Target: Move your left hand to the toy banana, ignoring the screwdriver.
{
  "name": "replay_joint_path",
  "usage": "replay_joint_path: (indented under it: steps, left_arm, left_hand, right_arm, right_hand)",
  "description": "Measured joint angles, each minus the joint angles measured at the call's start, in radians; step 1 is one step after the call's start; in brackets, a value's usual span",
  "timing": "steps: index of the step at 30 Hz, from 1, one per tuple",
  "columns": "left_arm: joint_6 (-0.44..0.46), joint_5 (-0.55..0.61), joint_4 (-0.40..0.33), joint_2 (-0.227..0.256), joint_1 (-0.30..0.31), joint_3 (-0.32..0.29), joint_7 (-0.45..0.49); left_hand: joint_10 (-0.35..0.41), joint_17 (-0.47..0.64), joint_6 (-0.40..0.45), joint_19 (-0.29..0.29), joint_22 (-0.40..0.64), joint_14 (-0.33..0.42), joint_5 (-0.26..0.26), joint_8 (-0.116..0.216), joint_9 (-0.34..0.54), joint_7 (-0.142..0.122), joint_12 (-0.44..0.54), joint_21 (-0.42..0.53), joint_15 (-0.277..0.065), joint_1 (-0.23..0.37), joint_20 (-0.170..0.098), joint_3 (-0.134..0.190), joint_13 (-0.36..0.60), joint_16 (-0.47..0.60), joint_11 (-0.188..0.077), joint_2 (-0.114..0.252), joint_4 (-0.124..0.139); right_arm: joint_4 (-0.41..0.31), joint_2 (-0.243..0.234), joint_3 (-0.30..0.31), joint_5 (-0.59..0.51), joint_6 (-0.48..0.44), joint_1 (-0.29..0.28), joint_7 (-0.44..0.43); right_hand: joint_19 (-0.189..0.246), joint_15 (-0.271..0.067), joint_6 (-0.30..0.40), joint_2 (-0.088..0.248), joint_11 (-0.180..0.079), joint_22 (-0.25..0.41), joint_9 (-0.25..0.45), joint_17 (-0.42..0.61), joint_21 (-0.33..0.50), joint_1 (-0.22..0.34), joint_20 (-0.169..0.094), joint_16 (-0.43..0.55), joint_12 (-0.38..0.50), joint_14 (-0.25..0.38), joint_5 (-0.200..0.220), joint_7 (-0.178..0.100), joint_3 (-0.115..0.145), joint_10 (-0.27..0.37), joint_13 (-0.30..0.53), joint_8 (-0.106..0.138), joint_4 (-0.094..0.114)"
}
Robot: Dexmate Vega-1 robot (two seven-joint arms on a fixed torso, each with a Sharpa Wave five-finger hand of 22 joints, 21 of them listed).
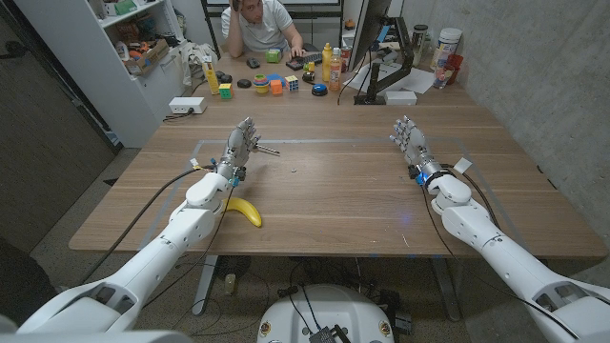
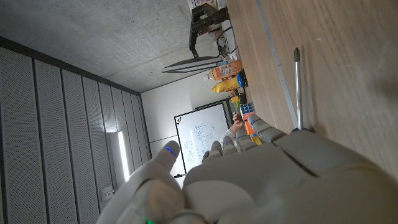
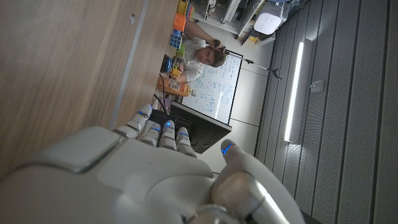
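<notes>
Right now the left hand [image 1: 240, 145] stands over the wooden table [image 1: 334, 191] with its fingers pointing forward and slightly apart, gripping nothing. Just beside its fingers lies the screwdriver [image 1: 265, 149], its thin metal shaft pointing away toward the middle of the table; in the left wrist view the screwdriver [image 2: 297, 87] runs along the wood right past the knuckles of the left hand [image 2: 249, 180], and whether they touch cannot be told. The toy banana [image 1: 244, 211] lies closer to the robot, near the front edge of the table, beside the left forearm and well behind the hand. The right hand [image 1: 412, 139] stands on the other side of the table, fingers pointing forward and a little spread, empty; the right wrist view shows the palm side of the right hand [image 3: 143, 180] with the fingers side by side. At the far edge sits a person [image 1: 259, 24] behind a row of small coloured toys [image 1: 276, 84] and bottles [image 1: 331, 65].
</notes>
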Motion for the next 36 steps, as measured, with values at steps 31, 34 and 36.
replay_joint_path:
  steps: [31,34,36]
  left_arm:
    - [0.201,0.507,-0.400,0.212,0.185,0.053,0.372]
    - [0.249,0.575,-0.463,0.243,0.214,0.054,0.408]
    - [0.269,0.600,-0.488,0.256,0.226,0.053,0.421]
  left_hand:
    - [0.244,-0.009,0.265,0.104,0.000,0.163,0.019,0.070,0.000,-0.193,0.052,0.021,0.027,0.137,0.075,0.002,0.009,0.026,-0.050,-0.050,-0.188]
    - [0.249,-0.009,0.263,0.102,0.000,0.163,0.019,0.070,0.005,-0.203,0.052,0.021,0.027,0.144,0.078,-0.003,0.009,0.026,-0.055,-0.058,-0.194]
    - [0.251,-0.009,0.267,0.101,0.000,0.163,0.019,0.070,0.005,-0.206,0.052,0.021,0.027,0.141,0.077,-0.003,0.009,0.026,-0.057,-0.062,-0.194]
  right_arm:
    - [0.067,0.104,0.113,-0.098,-0.034,0.002,0.090]
    - [0.071,0.111,0.118,-0.106,-0.037,0.005,0.096]
    - [0.072,0.113,0.119,-0.109,-0.038,0.006,0.098]
  right_hand:
    - [0.000,0.000,0.000,0.000,0.000,0.000,0.000,0.000,-0.004,0.000,0.000,0.002,0.000,0.000,0.000,0.000,0.000,0.000,0.000,0.000,0.000]
    - [0.000,0.000,0.000,0.000,0.000,0.000,0.000,0.000,-0.004,0.000,0.000,0.002,0.000,0.000,0.000,0.000,0.000,0.000,0.000,0.000,0.000]
    - [0.000,0.000,0.000,0.000,0.000,0.000,0.000,0.000,-0.004,0.000,0.000,0.002,0.000,0.000,0.000,0.000,0.000,0.000,0.000,0.000,0.000]
